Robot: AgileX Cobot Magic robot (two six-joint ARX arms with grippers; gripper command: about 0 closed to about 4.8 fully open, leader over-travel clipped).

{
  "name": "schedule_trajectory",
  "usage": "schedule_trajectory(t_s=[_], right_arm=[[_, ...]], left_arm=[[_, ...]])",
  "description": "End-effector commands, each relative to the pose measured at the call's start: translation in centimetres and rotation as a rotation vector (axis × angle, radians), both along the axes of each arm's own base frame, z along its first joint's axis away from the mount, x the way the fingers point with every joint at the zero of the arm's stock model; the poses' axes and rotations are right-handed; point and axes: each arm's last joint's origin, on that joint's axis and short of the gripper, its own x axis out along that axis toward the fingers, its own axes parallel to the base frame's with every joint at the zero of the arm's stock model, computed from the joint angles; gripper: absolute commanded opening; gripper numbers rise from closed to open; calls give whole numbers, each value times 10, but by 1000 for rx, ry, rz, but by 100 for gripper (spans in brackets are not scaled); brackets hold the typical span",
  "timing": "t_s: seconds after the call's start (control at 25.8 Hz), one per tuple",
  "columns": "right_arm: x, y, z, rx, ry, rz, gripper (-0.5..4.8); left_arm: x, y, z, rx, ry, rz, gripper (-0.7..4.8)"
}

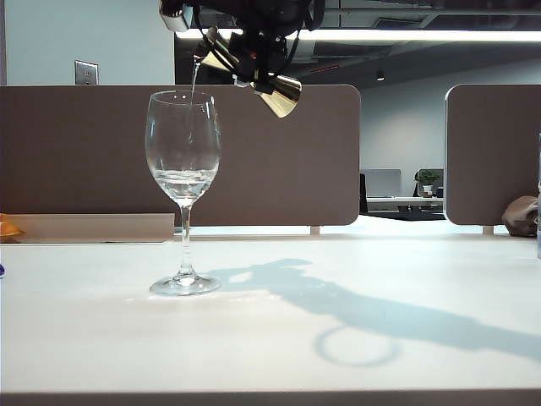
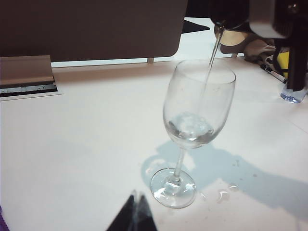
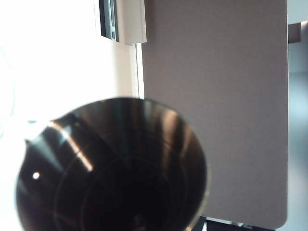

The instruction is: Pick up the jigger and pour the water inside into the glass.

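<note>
Exterior view: tilted jigger [image 1: 275,89] clamped in right gripper [image 1: 254,52] above glass [image 1: 183,182] rim.

The outside camera sits low at the bench [image 1: 270,338] edge, looking level across it at the glass [image 1: 183,169]. The left wrist camera looks down at that same glass [image 2: 197,120] from nearby. The right wrist camera stares into the jigger [image 3: 113,168], very close.

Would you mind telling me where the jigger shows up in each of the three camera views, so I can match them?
Exterior view: the jigger is at top centre, tilted in the right gripper, above and right of the glass.
Left wrist view: its dark pouring cup and part of its gold cone show at top right.
Right wrist view: its open cone fills the foreground.
Shared landmark: the brown partition panel.
</note>
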Motion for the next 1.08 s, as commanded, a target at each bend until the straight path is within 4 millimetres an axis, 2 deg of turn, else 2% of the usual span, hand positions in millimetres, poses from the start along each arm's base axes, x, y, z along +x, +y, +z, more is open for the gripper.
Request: schedule_trajectory(t_s=[0.04, 0.39, 1.08], right_arm=[[-1, 1, 9, -17, -64, 17, -1], [0, 3, 18, -25, -173, 47, -1], [0, 4, 23, -224, -315, 127, -1]], left_arm=[[0, 0, 4, 5, -22, 3, -6], [0, 0, 4, 8, -24, 2, -6], [0, 0, 4, 31, -38, -3, -6]])
